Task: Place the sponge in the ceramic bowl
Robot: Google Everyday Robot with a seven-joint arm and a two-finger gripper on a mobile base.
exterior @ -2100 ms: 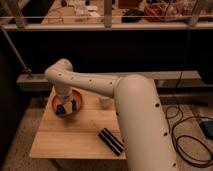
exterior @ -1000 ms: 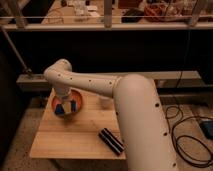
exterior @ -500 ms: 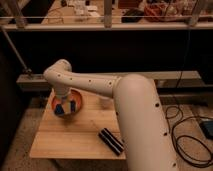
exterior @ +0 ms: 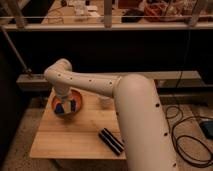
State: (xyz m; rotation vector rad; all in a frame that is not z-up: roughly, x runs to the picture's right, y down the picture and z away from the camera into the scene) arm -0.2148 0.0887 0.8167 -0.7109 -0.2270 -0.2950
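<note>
The ceramic bowl (exterior: 76,96) is round and orange-red and sits at the back left of the wooden table (exterior: 70,137). My arm reaches down over it from the right, and the gripper (exterior: 66,106) is above the bowl. The pale sponge (exterior: 60,108) shows between the gripper's blue fingers. I cannot make out whether the sponge rests on the bowl's floor or is still held. The arm's wrist hides the back part of the bowl.
A long black ribbed bar (exterior: 111,141) lies at the table's front right. A small white cup-like thing (exterior: 104,102) peeks out behind my arm. Cables (exterior: 192,135) trail on the floor to the right. A dark shelf and railing run behind the table.
</note>
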